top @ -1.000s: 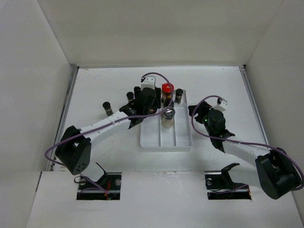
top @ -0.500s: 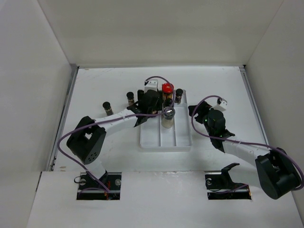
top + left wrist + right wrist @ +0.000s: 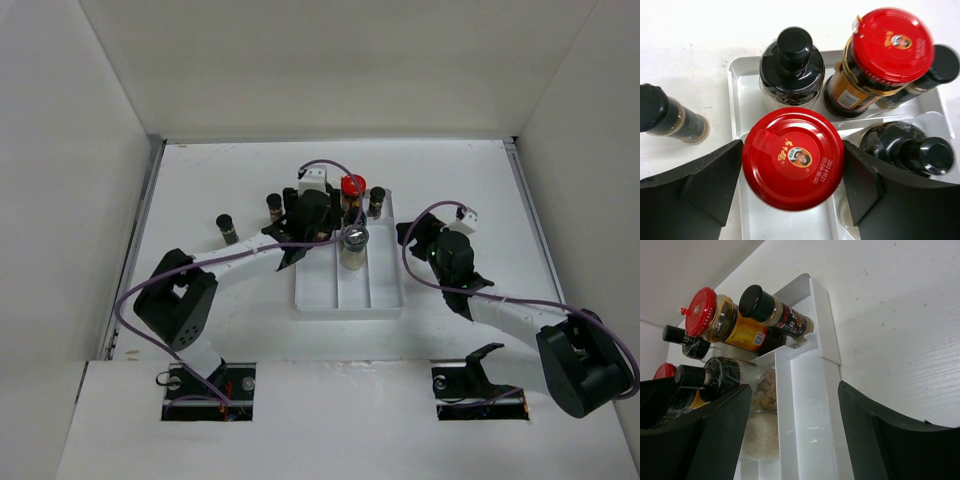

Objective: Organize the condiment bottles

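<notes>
Red-lidded jar stands upright betw. the fingers of the left gripper, in the left lane of the white tray. The fingers hug it close on both sides; can't tell if they're pinching or slack. Right gripper is spread wide w/ nothing in it, just beside the tray's right wall.

Also in the tray: 2nd red jar, black-capped bottle behind, dark bottle to the right, small corner bottle, clear silver-lidded jar. Out on the table: near loose bottle and far loose bottle, both left of the tray.

Step looks like setting this jar down. To do it well: check the base is flat on the tray floor, open both fingers evenly so neither drags it, then lift straight up w/o clipping the black-capped bottle or the 2nd red jar. Near loose bottle prob. next.
</notes>
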You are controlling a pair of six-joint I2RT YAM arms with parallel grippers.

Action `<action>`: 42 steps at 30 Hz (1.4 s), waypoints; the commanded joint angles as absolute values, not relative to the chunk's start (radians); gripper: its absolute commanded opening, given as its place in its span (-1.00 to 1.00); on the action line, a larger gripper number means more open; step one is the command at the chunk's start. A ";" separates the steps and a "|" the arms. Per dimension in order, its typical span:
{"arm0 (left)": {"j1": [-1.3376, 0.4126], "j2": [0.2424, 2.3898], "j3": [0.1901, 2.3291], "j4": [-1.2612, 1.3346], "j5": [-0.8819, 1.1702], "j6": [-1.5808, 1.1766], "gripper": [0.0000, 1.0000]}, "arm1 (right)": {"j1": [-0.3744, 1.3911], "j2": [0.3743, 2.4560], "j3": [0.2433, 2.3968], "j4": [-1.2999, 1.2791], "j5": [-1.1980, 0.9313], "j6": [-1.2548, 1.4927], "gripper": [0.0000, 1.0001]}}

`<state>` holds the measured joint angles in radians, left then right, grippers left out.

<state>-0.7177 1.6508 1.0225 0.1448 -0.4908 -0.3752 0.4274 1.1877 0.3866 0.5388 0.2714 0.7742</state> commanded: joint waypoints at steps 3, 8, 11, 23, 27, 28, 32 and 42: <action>-0.693 1.496 0.999 0.216 -0.509 -0.382 0.58 | 0.438 1.190 0.417 0.595 0.265 0.761 0.54; -0.642 1.419 0.957 0.206 -0.522 -0.397 0.51 | 0.438 1.187 0.414 0.597 0.267 0.761 0.54; -0.572 1.411 0.953 0.177 -0.506 -0.439 0.45 | 0.438 1.193 0.419 0.598 0.267 0.761 0.54; -0.430 1.587 1.049 0.132 -0.445 -0.445 0.38 | 0.438 1.203 0.422 0.600 0.267 0.758 0.54; -0.426 1.647 1.078 0.141 -0.446 -0.439 0.34 | 0.438 1.207 0.425 0.601 0.264 0.758 0.54; -0.424 1.660 1.083 0.144 -0.448 -0.437 0.33 | 0.439 1.209 0.425 0.601 0.262 0.758 0.54; -0.416 1.690 1.103 0.144 -0.446 -0.433 0.16 | 0.439 1.206 0.422 0.601 0.262 0.758 0.54; -0.412 1.698 1.082 0.133 -0.462 -0.440 -0.11 | 0.441 1.203 0.420 0.600 0.262 0.758 0.54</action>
<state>-0.4194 1.7039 1.0561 0.1154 -0.4526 -0.4370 0.4335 1.2003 0.3862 0.5396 0.2710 0.7635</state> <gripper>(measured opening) 0.446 0.766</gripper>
